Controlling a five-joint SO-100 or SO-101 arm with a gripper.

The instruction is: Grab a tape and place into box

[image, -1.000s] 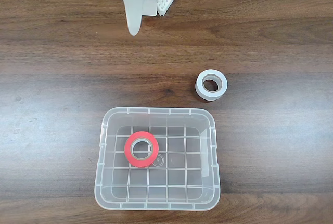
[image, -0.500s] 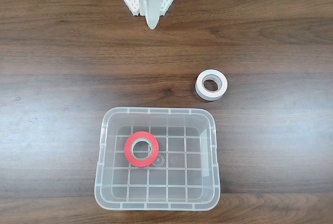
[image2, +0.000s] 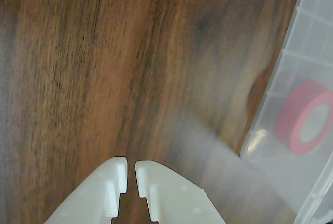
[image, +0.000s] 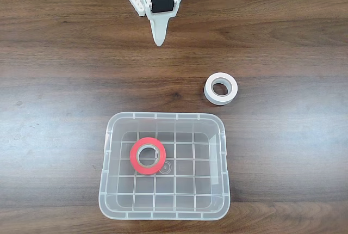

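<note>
Dark wood-grain surface (image: 65, 81) runs across both views, and over its far edge in the fixed view hangs the white gripper (image: 158, 41), pointing down toward the camera side; in the wrist view the gripper (image2: 131, 168) shows its two fingertips drawn nearly together with only a thin slit between them and nothing held. Below it the wood is bare. Further out, to the right in the fixed view, a white tape roll (image: 221, 88) lies flat on the wood, well apart from the gripper and just beyond the far right corner of the box. Nearest the camera side sits the box (image: 109, 136), a clear lidless bin with a ribbed grid floor, and the tape (image: 147, 155), red with a pale core, lies flat on that floor, left of centre. The wrist view catches the box (image2: 312, 5) at its right edge with the tape (image2: 294, 117) seen through the cloudy wall. Judging by how things lie, the placing step looks done for the red roll. If anything is left, it is parking the arm at rest; should the white roll be wanted too, the gripper would need to spread wide and come down over its rim.
</note>
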